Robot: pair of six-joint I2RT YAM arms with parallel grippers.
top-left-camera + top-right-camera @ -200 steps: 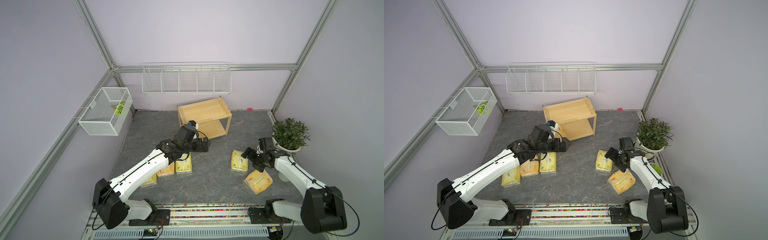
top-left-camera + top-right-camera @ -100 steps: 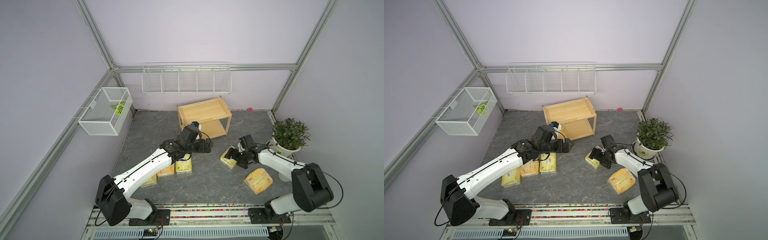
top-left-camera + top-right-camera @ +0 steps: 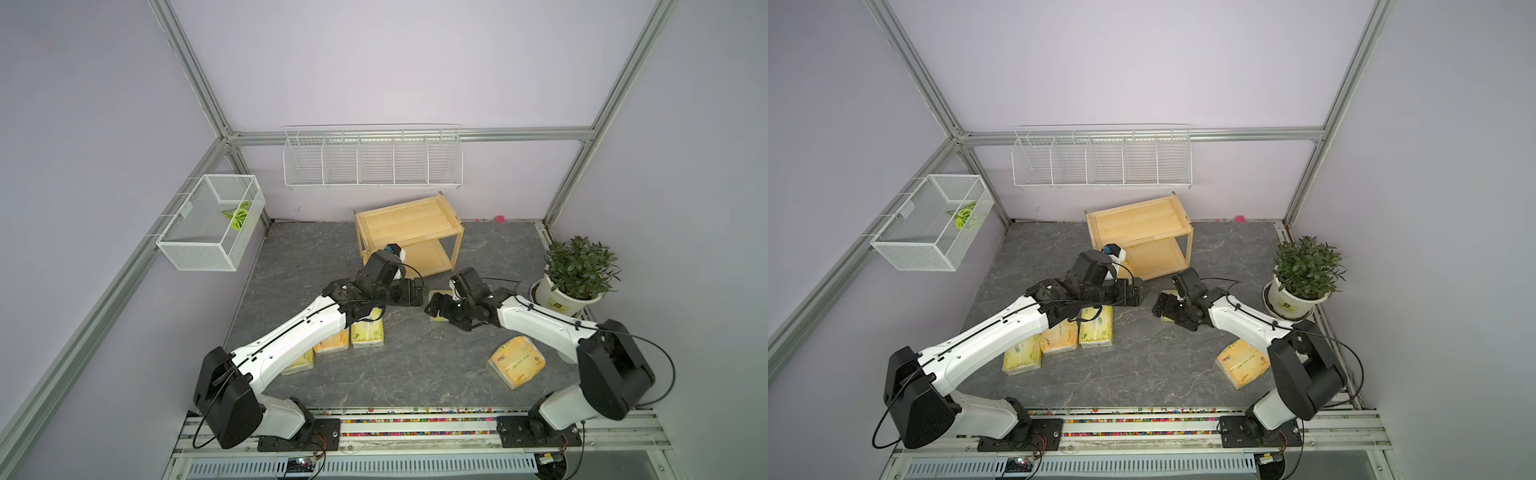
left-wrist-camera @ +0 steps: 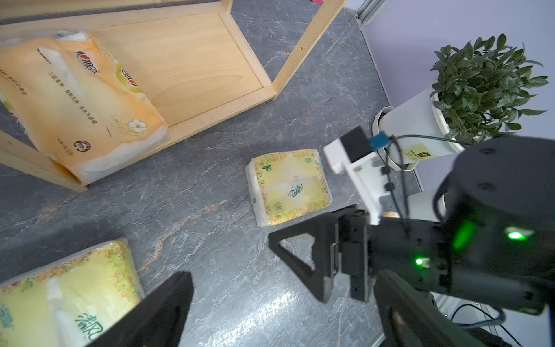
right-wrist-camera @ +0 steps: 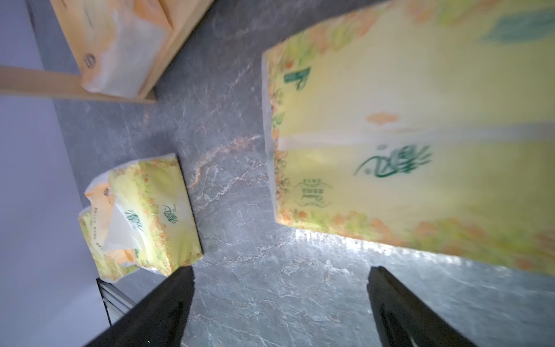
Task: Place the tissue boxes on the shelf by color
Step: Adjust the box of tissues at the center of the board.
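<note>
Yellow-green tissue pack [image 4: 289, 186] before the shelf [image 3: 457, 249]: avoid shoving it or clashing right gripper [image 5: 277, 273] with left gripper [image 3: 417, 292], both open, empty, close together

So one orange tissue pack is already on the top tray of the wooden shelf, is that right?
Not quite: the orange tissue pack sits on the lower tier of the wooden shelf, not the top tray, hanging over its edge. The left wrist view shows it.
</note>
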